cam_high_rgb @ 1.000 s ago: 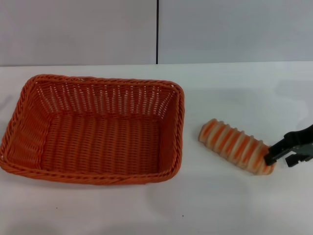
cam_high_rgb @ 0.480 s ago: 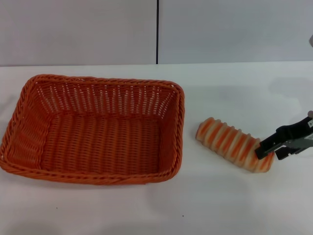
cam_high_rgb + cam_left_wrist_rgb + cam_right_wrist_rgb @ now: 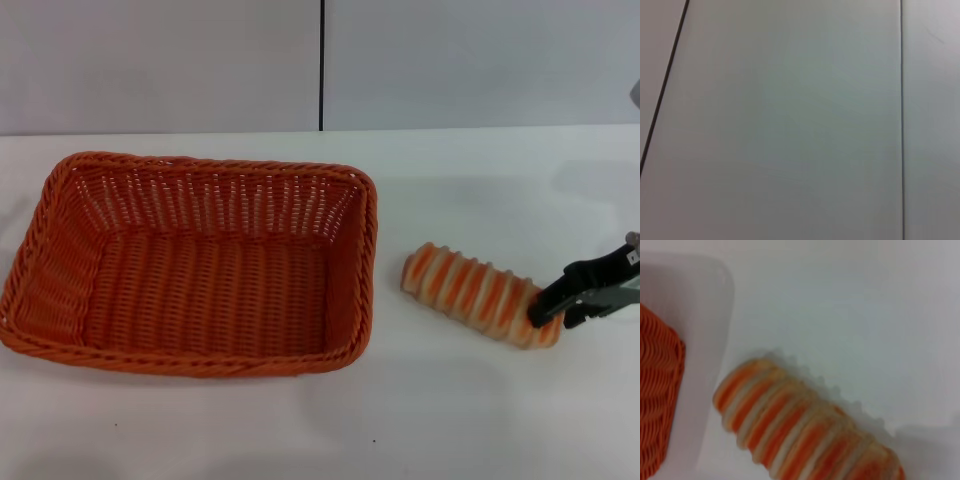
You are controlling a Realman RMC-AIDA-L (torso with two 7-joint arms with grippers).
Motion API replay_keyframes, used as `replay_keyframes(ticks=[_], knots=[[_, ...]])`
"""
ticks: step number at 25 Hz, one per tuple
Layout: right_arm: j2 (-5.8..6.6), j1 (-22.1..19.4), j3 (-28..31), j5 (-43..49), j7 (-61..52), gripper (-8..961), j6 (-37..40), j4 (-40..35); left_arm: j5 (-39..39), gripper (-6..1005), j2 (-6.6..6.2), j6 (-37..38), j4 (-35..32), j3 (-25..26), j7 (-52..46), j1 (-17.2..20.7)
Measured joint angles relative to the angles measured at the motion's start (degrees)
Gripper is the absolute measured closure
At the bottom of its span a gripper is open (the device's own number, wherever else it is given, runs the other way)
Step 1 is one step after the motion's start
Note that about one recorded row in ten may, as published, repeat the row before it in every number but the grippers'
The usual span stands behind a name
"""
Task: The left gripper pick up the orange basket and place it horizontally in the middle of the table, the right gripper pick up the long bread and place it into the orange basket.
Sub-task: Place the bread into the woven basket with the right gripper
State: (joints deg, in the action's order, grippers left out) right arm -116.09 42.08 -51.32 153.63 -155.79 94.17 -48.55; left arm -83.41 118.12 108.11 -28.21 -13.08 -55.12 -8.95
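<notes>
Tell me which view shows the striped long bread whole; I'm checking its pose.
The head view: the ridged cream-and-orange long bread lies whole on the white table. The right wrist view crops its far end; the left wrist view lacks it.

1. The long bread (image 3: 805, 427) lies on the white surface (image 3: 850, 310), its ridged cream and orange-brown stripes running crosswise.
2. One rounded end of the loaf is fully seen; the other end is cut off by the picture's edge.
3. A corner of the orange basket (image 3: 657, 400) shows near the loaf's rounded end, apart from it, with bare surface between.
</notes>
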Motion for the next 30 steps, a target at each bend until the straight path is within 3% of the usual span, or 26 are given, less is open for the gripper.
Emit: replay_keyframes(ticks=[8, 14, 16, 17, 25, 27, 30], knots=[[-0.07, -0.05, 0.29, 0.04, 0.60, 555, -3.08, -0.37, 0.00, 188, 0.00, 0.55, 0.00, 0.08, -0.53, 0.01], [-0.71, -0.57, 0.35, -0.14, 1.34, 648, -4.12, -4.88, 0.13, 188, 0.00, 0.72, 0.00, 0.07, -1.14, -0.04], [-1.37, -1.37, 0.50, -0.25, 1.56, 667, -3.68, -9.00, 1.30, 188, 0.09, 1.16, 0.00, 0.07, -1.29, 0.03], [-2.04, -2.60, 0.26, -0.80, 1.56, 673, -2.56, -14.66, 1.46, 188, 0.14, 1.31, 0.00, 0.07, -1.29, 0.11], [-2.52, -4.83, -0.15, -6.77, 1.32, 732, 4.46, -32.31, 2.00, 188, 0.12, 1.86, -0.01, 0.07, -1.31, 0.33], [-2.59, -4.49, -0.57, -8.49, 0.28, 749, 7.94, -40.10, 2.07, 188, 0.09, 1.86, -0.01, 0.07, -1.31, 0.34], [-2.58, -3.98, -1.56, -9.87, -1.03, 860, 9.93, -44.80, 2.09, 188, 0.09, 1.80, 0.00, 0.01, -1.31, 0.15]])
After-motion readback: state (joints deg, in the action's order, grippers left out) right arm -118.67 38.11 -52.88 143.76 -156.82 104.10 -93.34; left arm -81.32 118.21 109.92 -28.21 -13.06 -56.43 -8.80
